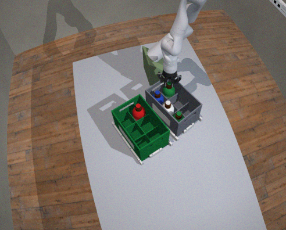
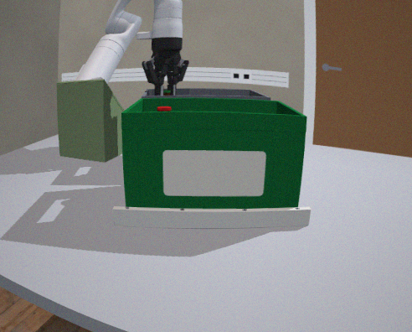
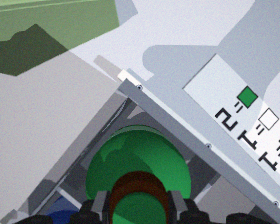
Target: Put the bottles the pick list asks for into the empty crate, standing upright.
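My gripper (image 1: pixel 169 83) (image 2: pixel 166 91) (image 3: pixel 138 207) is shut on the neck of a green bottle (image 1: pixel 168 92) (image 3: pixel 141 150). This bottle is upright in a corner compartment of the grey crate (image 1: pixel 190 123) (image 3: pixel 173 122); whether its base touches the floor is hidden. The grey crate also holds a blue bottle (image 1: pixel 158 99), a white one (image 1: pixel 168 109) and another green one (image 1: pixel 178 116). A red bottle (image 1: pixel 139 112) (image 2: pixel 164 108) stands in the green crate (image 1: pixel 155 146) (image 2: pixel 278 168). The pick list (image 3: pixel 203 80) shows green 2, white 1, blue 1; its far end is cut off.
A pale green block (image 1: pixel 149 69) (image 2: pixel 81 121) stands behind the crates near the arm's base. White rails (image 1: pixel 156 153) (image 2: pixel 211 217) edge the crates. The two crates stand close side by side. The grey crate has free compartments on its right side in the top view.
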Robot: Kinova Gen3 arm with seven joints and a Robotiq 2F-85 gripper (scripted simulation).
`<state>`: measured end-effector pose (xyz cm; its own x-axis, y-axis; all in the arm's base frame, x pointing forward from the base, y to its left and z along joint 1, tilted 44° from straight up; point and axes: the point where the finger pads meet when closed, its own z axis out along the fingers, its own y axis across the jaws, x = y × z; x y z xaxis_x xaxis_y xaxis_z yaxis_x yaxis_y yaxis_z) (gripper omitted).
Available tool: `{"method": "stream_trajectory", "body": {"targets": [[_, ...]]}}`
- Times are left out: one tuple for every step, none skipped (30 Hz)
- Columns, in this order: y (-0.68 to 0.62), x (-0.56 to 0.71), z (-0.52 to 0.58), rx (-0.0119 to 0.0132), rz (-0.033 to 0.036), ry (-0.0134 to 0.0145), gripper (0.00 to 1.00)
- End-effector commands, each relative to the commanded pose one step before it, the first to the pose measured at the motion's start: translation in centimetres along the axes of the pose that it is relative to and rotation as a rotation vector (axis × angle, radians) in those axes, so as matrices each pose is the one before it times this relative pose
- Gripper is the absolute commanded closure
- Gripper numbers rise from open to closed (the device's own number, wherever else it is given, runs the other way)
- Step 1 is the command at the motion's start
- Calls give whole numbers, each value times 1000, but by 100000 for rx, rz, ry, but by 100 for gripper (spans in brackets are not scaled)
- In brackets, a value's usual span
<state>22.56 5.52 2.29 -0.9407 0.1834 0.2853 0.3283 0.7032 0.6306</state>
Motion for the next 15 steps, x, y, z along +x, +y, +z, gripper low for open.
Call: {"method": "stream_trajectory", "body": {"targets": [[-17, -37, 122, 33, 16, -132, 90], [0, 0, 50, 0, 0, 0, 90], [0, 0, 50, 0, 0, 0, 90], [0, 0, 50, 0, 0, 0, 90], [0, 0, 50, 0, 0, 0, 90], [0, 0, 50, 0, 0, 0, 90], [0, 0, 50, 0, 0, 0, 90], [0, 0, 0, 0, 0, 0, 90], [0, 0, 0, 0, 0, 0, 90], [0, -1, 45, 0, 0, 2, 90], [0, -1, 47, 0, 0, 1, 90], [0, 2, 58, -1, 0, -2, 90], [0, 0, 50, 0, 0, 0, 90], [0, 0, 50, 0, 0, 0, 90], [0, 0, 50, 0, 0, 0, 90]]}}
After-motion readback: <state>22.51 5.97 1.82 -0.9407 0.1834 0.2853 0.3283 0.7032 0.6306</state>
